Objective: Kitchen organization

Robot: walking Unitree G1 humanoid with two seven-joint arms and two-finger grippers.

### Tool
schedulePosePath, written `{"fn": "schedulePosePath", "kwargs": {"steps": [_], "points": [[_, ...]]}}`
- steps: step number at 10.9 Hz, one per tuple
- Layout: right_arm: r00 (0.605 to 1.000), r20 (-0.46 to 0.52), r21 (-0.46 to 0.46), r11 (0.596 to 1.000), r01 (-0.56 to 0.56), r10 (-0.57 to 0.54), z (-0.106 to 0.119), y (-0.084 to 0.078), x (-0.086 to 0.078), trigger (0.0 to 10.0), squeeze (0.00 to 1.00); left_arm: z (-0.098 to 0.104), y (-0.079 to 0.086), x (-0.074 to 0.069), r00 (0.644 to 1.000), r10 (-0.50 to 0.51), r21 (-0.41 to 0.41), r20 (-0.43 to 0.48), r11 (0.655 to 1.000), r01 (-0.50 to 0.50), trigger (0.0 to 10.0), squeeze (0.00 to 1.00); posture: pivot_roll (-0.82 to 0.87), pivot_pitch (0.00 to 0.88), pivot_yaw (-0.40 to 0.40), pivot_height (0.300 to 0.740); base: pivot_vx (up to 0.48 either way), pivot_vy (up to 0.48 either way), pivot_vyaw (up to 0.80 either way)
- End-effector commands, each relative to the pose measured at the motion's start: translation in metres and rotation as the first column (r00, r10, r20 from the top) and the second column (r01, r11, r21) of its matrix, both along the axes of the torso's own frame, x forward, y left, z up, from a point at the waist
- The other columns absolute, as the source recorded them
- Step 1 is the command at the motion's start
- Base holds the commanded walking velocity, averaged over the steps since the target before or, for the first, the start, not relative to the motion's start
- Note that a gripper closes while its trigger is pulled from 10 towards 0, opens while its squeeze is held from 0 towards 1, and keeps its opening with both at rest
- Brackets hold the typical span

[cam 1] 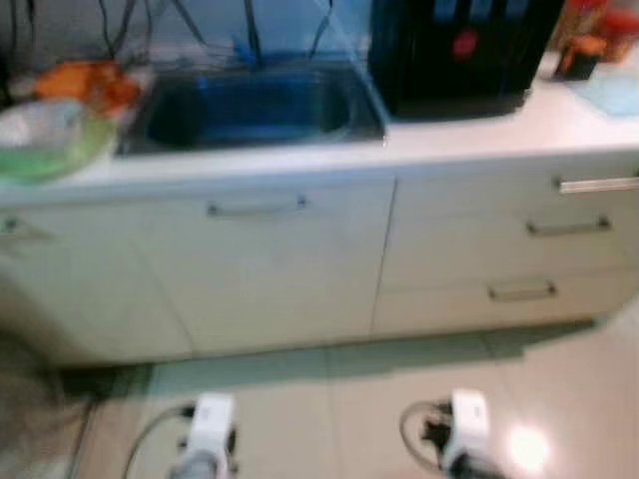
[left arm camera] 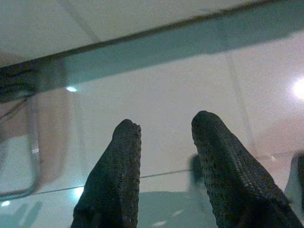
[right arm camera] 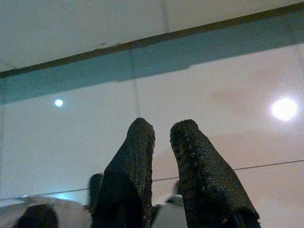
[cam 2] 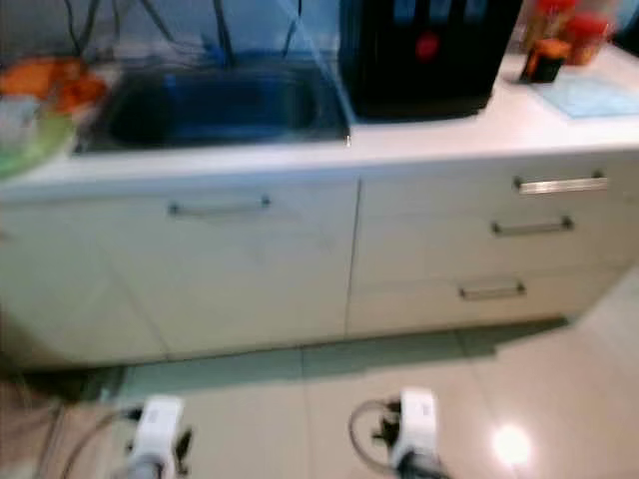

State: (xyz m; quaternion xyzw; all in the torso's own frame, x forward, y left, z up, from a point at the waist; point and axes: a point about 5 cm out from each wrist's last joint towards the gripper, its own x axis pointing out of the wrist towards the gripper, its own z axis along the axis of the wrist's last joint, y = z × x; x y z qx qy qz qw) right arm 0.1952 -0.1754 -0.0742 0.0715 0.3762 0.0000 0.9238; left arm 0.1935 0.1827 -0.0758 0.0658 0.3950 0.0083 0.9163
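Observation:
The picture is blurred. A white kitchen counter (cam 1: 469, 135) runs across in front of me, with a dark steel sink (cam 1: 250, 112) set into it. A black appliance (cam 1: 459, 50) stands just right of the sink. At the counter's left end sit a green bowl (cam 1: 50, 140) and something orange (cam 1: 90, 85). Both arms hang low over the tiled floor. The left gripper (left arm camera: 166, 126) is open and holds nothing. The right gripper (right arm camera: 163, 127) has a narrow gap between its fingers and is also empty.
Under the sink is a cupboard door with a bar handle (cam 1: 257, 208). Drawers (cam 1: 567, 228) stack to its right, the top one with a bright handle (cam 1: 597, 185). Red and orange containers (cam 1: 589, 40) stand at the far right. Pale floor tiles (cam 1: 349, 399) lie between me and the cabinets.

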Motion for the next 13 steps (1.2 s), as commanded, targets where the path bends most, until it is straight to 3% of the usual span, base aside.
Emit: {"fn": "schedulePosePath", "kwargs": {"steps": [1,5,6,10,13], "points": [[1.000,-0.006,-0.018,1.000,0.016,-0.017,-0.001,-0.011,-0.004,10.0,0.00,0.000,-0.006,0.000,1.000,0.001,-0.015,0.004,1.000,-0.001,10.0,0.00,-0.03,0.074,0.069,0.740,0.000,0.480,0.00],[1.000,-0.004,-0.017,1.000,0.013,-0.013,-0.001,-0.010,-0.004,10.0,0.00,0.000,-0.005,0.001,1.000,0.005,-0.015,0.010,1.000,-0.004,10.0,0.00,-0.03,0.069,0.070,0.740,0.000,0.480,0.00],[1.000,-0.004,-0.017,1.000,0.011,-0.011,-0.001,-0.010,-0.004,10.0,0.00,0.002,-0.006,0.003,1.000,0.005,-0.021,0.023,1.000,-0.005,10.0,0.00,-0.03,0.070,0.071,0.740,0.000,0.000,0.00],[1.000,0.005,-0.010,1.000,0.005,-0.005,0.000,-0.009,-0.003,10.0,0.00,0.026,-0.023,0.040,0.980,-0.010,-0.116,0.198,0.993,0.034,10.0,0.00,-0.01,0.082,0.066,0.740,0.000,0.000,0.00],[1.000,0.017,-0.012,1.000,0.003,-0.003,0.001,-0.007,-0.002,10.0,0.00,0.018,-0.016,0.029,0.988,-0.015,-0.085,0.152,0.996,0.028,10.0,0.00,-0.01,0.086,0.073,0.740,0.364,0.000,0.00]]}}
